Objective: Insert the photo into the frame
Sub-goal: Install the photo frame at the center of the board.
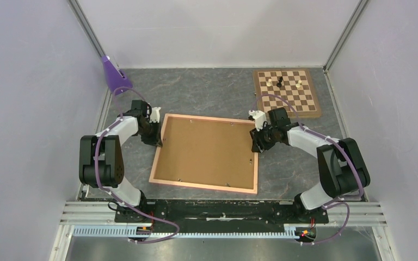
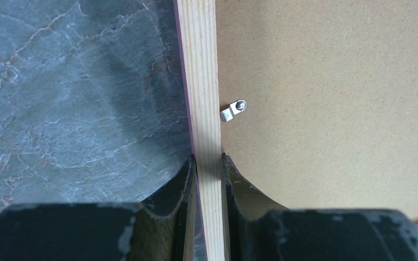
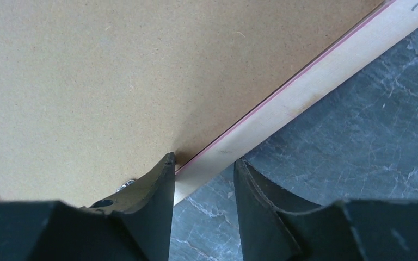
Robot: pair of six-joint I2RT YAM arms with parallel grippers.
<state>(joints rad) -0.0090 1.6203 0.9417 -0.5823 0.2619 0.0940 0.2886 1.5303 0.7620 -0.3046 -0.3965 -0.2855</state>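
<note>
The frame (image 1: pixel 204 186) lies back side up in the middle of the table, with the plain brown backing board (image 1: pixel 207 149) inside it. The photo is hidden. My left gripper (image 1: pixel 160 144) is shut on the frame's left rail (image 2: pixel 200 81), one finger on each side (image 2: pixel 209 159), just below a small metal clip (image 2: pixel 233 110). My right gripper (image 1: pixel 256 147) is shut on the frame's right rail (image 3: pixel 305 89). It straddles the rail (image 3: pixel 203 159), with one finger over the backing board (image 3: pixel 114 70) and the other over the table.
A brown-and-cream chessboard (image 1: pixel 287 92) with a few pieces lies at the back right, just beyond the right arm. A purple holder (image 1: pixel 113 75) stands at the back left corner. Pale walls close in the table on three sides.
</note>
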